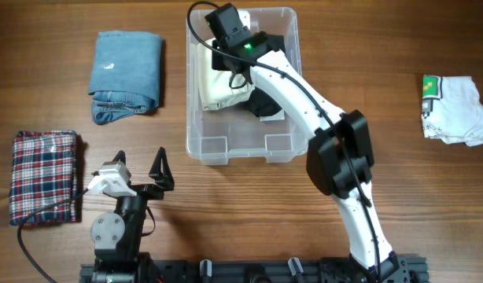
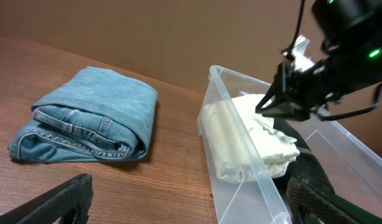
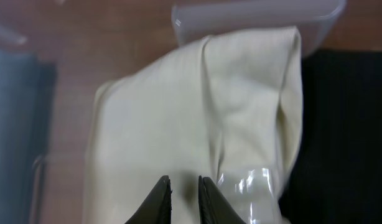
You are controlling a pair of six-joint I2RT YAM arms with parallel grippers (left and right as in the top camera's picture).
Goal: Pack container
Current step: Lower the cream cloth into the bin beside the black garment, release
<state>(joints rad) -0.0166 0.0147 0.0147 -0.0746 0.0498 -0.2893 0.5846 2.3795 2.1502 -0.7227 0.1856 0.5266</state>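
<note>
The clear container stands at the table's middle back. It holds a folded cream cloth on the left and a black cloth on the right. My right gripper is inside the container, just above the cream cloth. Its fingers are drawn together with only a narrow gap, and nothing shows between them. The left wrist view shows its tips at the cloth's top. My left gripper is open and empty at the table's front left, facing the container's wall.
Folded blue jeans lie left of the container. A folded plaid cloth lies at the front left beside my left arm. A white folded garment with a green print lies at the right.
</note>
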